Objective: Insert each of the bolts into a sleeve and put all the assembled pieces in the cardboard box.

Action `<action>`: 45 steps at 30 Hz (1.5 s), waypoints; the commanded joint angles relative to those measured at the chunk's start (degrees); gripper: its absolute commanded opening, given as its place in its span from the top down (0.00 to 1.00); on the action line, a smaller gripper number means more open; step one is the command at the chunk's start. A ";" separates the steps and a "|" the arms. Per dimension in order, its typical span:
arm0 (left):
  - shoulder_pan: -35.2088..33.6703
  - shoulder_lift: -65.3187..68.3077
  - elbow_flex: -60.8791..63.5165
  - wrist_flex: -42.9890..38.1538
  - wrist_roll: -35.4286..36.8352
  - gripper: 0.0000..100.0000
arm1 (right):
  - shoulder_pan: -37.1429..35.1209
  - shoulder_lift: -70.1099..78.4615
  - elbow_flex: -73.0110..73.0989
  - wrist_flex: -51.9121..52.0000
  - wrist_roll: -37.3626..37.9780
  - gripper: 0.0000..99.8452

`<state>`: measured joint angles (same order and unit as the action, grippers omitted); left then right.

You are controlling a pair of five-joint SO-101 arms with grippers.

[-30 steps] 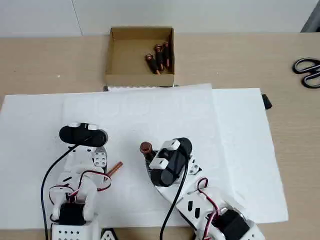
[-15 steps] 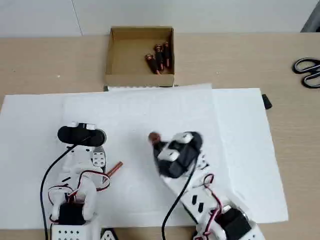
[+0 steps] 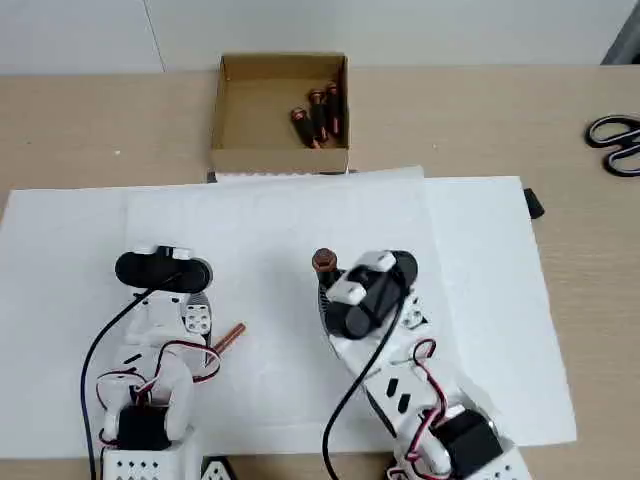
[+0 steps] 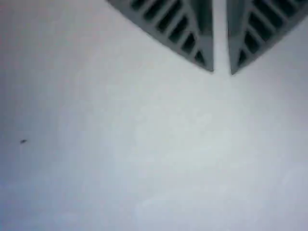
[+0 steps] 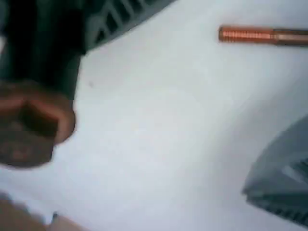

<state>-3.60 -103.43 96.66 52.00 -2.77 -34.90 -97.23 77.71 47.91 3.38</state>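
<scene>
1. While the left gripper point(image 4: 221, 70) has kept its place at 8 o'clock on the white sheet point(image 3: 300, 220), the right gripper point(image 3: 328, 282) has moved toward 1 o'clock over the last second. It is now nearer the cardboard box point(image 3: 270, 158) and has carried its bolt point(image 3: 323, 262) along. The loose copper piece point(image 3: 232, 337) and the pieces in the box point(image 3: 318, 112) lie where they lay before.
2. The right gripper is clamped on the bolt near the sheet's centre. The bolt's brown head pokes out on the gripper's 12 o'clock side.
3. The left gripper's fingers are drawn nearly together, with a thin slit between them and nothing held. They hang over bare sheet.
4. Open sheet runs from the held bolt toward 12 o'clock, up to the sheet's far edge, which lies just beside the box's near wall. At the sheet's 2 o'clock edge sits a small black object point(image 3: 534, 204). Scissors point(image 3: 615, 140) lie well apart from it at the 2 o'clock edge of the table point(image 3: 100, 120).
5. Counts:
   - One box, open at the top.
   - Three pieces in the box, bunched against its 3 o'clock wall.
   - One bolt in the right gripper.
   - One loose copper piece, threaded at one end, on the sheet just beside the left arm's 4 o'clock side.
   - One pair of scissors.
</scene>
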 commanded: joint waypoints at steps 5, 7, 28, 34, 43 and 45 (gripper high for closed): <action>-0.35 -0.62 -0.48 0.09 -0.18 0.99 | 2.42 27.82 -23.38 -5.05 -1.05 1.00; -0.35 -0.62 -0.48 0.09 -0.18 0.99 | 3.47 35.38 -27.08 -7.96 -1.14 1.00; -0.35 -0.62 -0.48 0.09 -0.18 0.99 | 13.41 84.53 -53.98 -19.21 1.93 1.00; -0.35 -0.62 -0.48 0.09 -0.18 0.99 | 14.55 96.22 -67.43 -19.30 1.93 1.00; -0.35 -0.62 -0.48 0.09 -0.18 0.99 | 17.01 115.38 -83.08 -19.21 1.85 1.00; -0.35 -0.62 -0.48 0.09 -0.18 0.99 | 17.36 118.37 -84.92 -19.21 1.76 1.00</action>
<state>-3.60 -103.43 96.66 52.00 -2.77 -18.55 19.78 -1.32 30.42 4.79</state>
